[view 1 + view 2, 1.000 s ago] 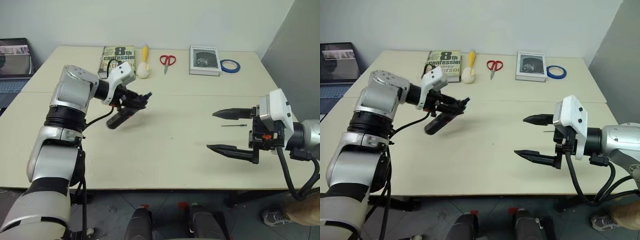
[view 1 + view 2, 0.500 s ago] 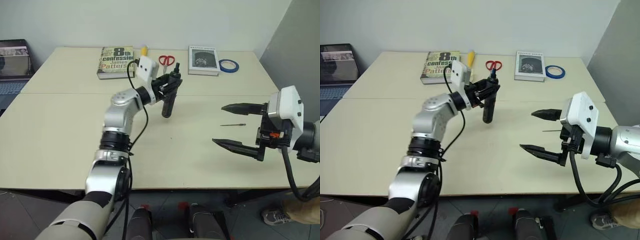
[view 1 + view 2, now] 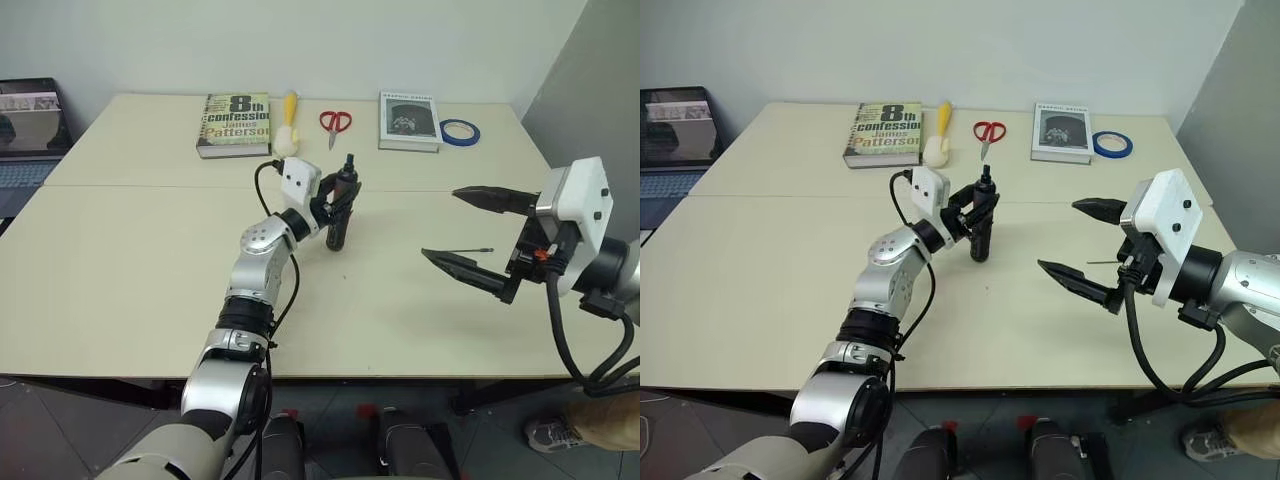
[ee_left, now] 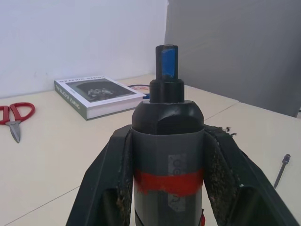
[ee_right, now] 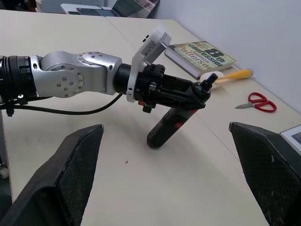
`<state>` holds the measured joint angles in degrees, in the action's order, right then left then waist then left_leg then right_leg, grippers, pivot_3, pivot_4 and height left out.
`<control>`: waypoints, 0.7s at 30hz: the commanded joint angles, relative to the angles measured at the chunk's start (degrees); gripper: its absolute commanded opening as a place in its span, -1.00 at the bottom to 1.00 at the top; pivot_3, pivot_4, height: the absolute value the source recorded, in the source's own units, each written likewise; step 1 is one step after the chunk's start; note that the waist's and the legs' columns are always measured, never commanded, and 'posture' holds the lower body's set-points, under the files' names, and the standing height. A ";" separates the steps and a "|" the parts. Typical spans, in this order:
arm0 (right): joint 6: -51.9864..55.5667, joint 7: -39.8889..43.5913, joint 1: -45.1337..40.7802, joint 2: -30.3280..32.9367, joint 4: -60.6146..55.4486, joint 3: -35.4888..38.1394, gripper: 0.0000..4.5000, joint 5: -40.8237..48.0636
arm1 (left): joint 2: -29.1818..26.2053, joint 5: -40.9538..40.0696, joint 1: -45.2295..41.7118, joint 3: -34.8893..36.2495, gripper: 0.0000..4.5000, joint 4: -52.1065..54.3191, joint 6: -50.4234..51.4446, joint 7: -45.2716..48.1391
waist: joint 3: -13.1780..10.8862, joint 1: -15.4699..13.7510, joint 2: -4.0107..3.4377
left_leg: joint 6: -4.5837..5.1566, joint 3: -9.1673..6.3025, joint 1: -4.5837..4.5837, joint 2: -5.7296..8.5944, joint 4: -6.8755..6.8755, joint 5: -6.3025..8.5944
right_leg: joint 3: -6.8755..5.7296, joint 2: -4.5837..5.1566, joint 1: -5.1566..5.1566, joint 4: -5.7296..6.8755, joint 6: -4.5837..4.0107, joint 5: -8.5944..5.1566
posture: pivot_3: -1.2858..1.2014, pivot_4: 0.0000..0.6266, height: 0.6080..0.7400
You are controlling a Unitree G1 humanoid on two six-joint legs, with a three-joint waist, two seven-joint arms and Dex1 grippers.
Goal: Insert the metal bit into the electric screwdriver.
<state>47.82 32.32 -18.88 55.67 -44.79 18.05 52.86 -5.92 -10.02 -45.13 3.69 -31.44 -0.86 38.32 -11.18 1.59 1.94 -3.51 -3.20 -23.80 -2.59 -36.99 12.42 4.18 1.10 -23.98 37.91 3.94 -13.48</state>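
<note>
The step in hand, as I judge it, is fetching the metal bit (image 3: pixel 467 250), which lies flat on the table (image 3: pixel 140 260), well to the right of the electric screwdriver (image 3: pixel 340 212) and between the spread fingers of the right gripper (image 3: pixel 463 228) as seen from the head; to do it well the right gripper should come down with its fingers astride the thin rod, close on its middle so an end sticks out free, and lift without rolling it; the right gripper is wide open and holds nothing, its arm reaching in level from the right, fingers pointing toward the screwdriver; the left gripper (image 3: pixel 975 205) is clamped on the screwdriver's body near the red band, holding it roughly upright, small tip up, near the table's middle, arm stretched forward.
</note>
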 commanded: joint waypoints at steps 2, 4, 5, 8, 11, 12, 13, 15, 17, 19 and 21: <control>-1.47 0.12 -0.56 0.50 -0.77 1.13 1.00 -0.28 | -0.24 -0.38 1.33 -1.29 -0.27 3.66 -0.96 0.05 | 0.00 0.00 0.00 | 0.00 0.00 0.01 0.00 0.00 0.00 | 0.00 0.00 0.01 0.01 0.00 0.00 | 0.03 -0.52 1.00; -1.80 0.39 -0.54 0.57 -0.82 0.83 1.00 -0.70 | -0.91 -0.57 2.72 -1.26 -0.27 5.50 -0.49 -0.27 | 0.00 0.01 -0.01 | 0.01 0.00 0.02 0.00 0.00 0.00 | 0.00 0.00 0.02 0.00 0.00 0.00 | 0.03 -0.52 1.00; -1.98 0.66 -0.46 0.62 -0.73 0.79 1.00 -0.84 | -1.40 -0.76 3.58 -1.16 -0.27 6.85 0.23 -0.47 | 0.00 0.02 -0.01 | 0.01 0.00 0.02 0.00 0.00 0.00 | 0.00 0.00 0.03 0.00 0.00 0.00 | 0.03 -0.52 1.00; -2.38 1.16 -0.23 0.79 -0.66 0.82 1.00 -1.08 | -2.80 -1.22 5.09 -0.68 -0.27 9.78 1.58 -0.96 | 0.01 0.16 -0.01 | 0.01 0.00 0.04 0.00 0.02 0.00 | 0.00 0.00 0.03 0.00 0.00 0.00 | 0.03 -0.52 1.00; -2.72 2.03 0.11 1.06 -0.43 0.80 1.00 -1.42 | -4.13 -1.97 6.24 -0.31 -0.27 12.04 3.38 -1.03 | 0.01 0.21 -0.01 | 0.01 -0.01 0.06 -0.01 0.01 -0.01 | 0.00 -0.01 0.03 0.01 -0.01 0.00 | 0.03 -0.52 1.00; -2.82 2.30 0.23 1.07 -0.40 0.74 1.00 -1.60 | -4.50 -2.14 6.63 -0.34 -0.27 12.69 3.79 -1.00 | 0.01 0.25 -0.01 | 0.02 -0.01 0.06 -0.01 0.01 -0.01 | -0.01 -0.01 0.03 0.01 -0.02 0.01 | 0.03 -0.52 1.00; -2.90 2.60 0.33 1.09 -0.37 0.68 1.00 -1.75 | -4.79 -2.35 6.95 -0.39 -0.27 13.27 4.18 -0.94 | 0.01 0.28 -0.01 | 0.02 -0.01 0.07 -0.01 0.01 -0.01 | 0.00 -0.01 0.03 0.01 -0.02 0.02 | 0.03 -0.52 1.00; -3.07 3.23 0.43 1.12 -0.15 0.53 1.00 -2.02 | -5.29 -2.73 7.44 -0.53 -0.27 14.37 4.94 -0.96 | 0.01 0.27 -0.01 | 0.03 0.00 0.10 -0.02 0.01 -0.02 | 0.00 -0.01 0.05 0.02 -0.03 0.02 | 0.03 -0.52 1.00; -3.22 3.77 0.37 1.08 -0.04 0.39 1.00 -2.25 | -5.70 -3.15 7.79 -0.63 -0.27 15.32 5.62 -1.04 | 0.01 0.26 -0.01 | 0.05 -0.01 0.13 -0.02 0.01 -0.03 | -0.01 -0.02 0.08 0.02 -0.03 0.03 | 0.03 -0.52 1.00; -3.39 4.28 0.35 1.14 0.14 0.23 1.00 -2.43 | -5.82 -3.43 8.06 -0.70 -0.27 16.05 5.95 -1.17 | 0.01 0.27 -0.01 | 0.05 0.00 0.14 -0.02 0.01 -0.03 | 0.00 -0.02 0.09 0.02 -0.04 0.04 | 0.03 -0.52 1.00; -3.64 4.88 0.50 1.28 0.35 0.13 1.00 -2.81 | -5.92 -3.93 8.65 -0.86 -0.27 17.38 6.79 -1.05 | 0.01 0.28 -0.01 | 0.05 0.00 0.21 -0.02 0.01 -0.04 | -0.01 -0.02 0.16 0.00 -0.04 0.03 | 0.03 -0.52 1.00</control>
<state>45.41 36.46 -18.42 56.16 -44.47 17.52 50.61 -10.97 -13.48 -36.64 2.71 -17.05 5.55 37.72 -11.17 1.87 1.93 -3.46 -3.19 -23.51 -2.61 -36.96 12.39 4.18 1.09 -23.74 37.88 3.86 -13.47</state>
